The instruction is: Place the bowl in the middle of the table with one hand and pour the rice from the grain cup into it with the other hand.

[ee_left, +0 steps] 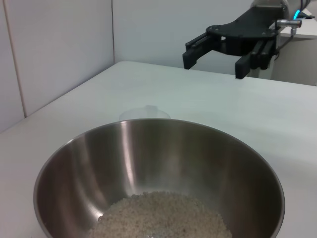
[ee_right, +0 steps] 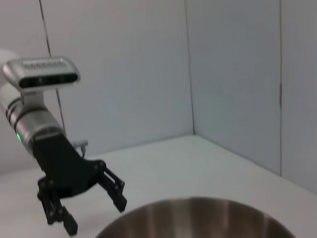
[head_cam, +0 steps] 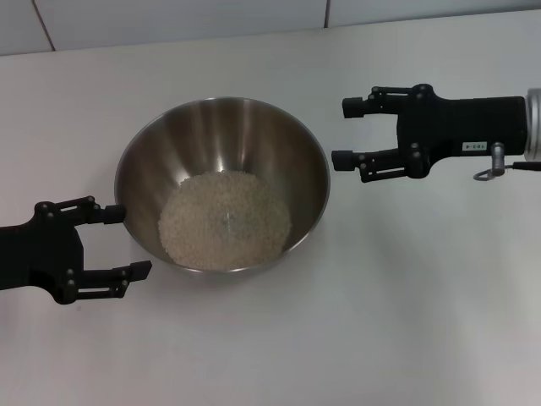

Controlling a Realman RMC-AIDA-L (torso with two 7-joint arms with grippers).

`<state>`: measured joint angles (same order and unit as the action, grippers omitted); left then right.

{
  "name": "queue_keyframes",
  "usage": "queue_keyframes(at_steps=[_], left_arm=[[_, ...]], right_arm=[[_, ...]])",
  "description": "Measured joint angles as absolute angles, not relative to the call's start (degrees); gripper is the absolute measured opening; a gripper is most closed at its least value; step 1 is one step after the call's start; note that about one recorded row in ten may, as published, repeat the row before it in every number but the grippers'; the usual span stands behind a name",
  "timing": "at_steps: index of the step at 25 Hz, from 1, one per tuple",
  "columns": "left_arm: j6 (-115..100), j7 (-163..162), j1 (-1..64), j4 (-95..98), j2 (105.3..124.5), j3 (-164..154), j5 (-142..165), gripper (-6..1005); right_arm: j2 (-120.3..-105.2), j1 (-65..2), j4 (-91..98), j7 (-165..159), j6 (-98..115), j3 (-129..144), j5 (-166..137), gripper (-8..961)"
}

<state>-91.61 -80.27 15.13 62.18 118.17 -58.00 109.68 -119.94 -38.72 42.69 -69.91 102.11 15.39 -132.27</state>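
The steel bowl [head_cam: 221, 135] stands in the middle of the white table [head_cam: 397, 321] with a bed of rice [head_cam: 224, 220] in its bottom. My left gripper [head_cam: 131, 241] is open, level with the bowl's left rim, holding nothing. My right gripper [head_cam: 343, 134] is open and empty just to the right of the bowl. The left wrist view shows the bowl [ee_left: 148, 158], the rice [ee_left: 158, 215], my right gripper [ee_left: 214, 65] beyond, and a faint translucent cup-like shape [ee_left: 143, 113] behind the far rim. The grain cup does not show in the head view.
A grey wall panel [head_cam: 169, 17] runs along the table's far edge. The right wrist view shows the bowl's rim [ee_right: 198, 218], my left gripper [ee_right: 96, 215] and a corner of wall panels [ee_right: 193, 74].
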Motion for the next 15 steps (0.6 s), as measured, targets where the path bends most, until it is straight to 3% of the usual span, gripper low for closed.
queue_keyframes(at_steps=[15], left_arm=[[-91.68,-80.91,15.38,62.32,118.21,-58.01,110.30,834]], right_arm=[[-119.87,-27.86,53.78,-78.53,90.59,46.78,-115.11,828]])
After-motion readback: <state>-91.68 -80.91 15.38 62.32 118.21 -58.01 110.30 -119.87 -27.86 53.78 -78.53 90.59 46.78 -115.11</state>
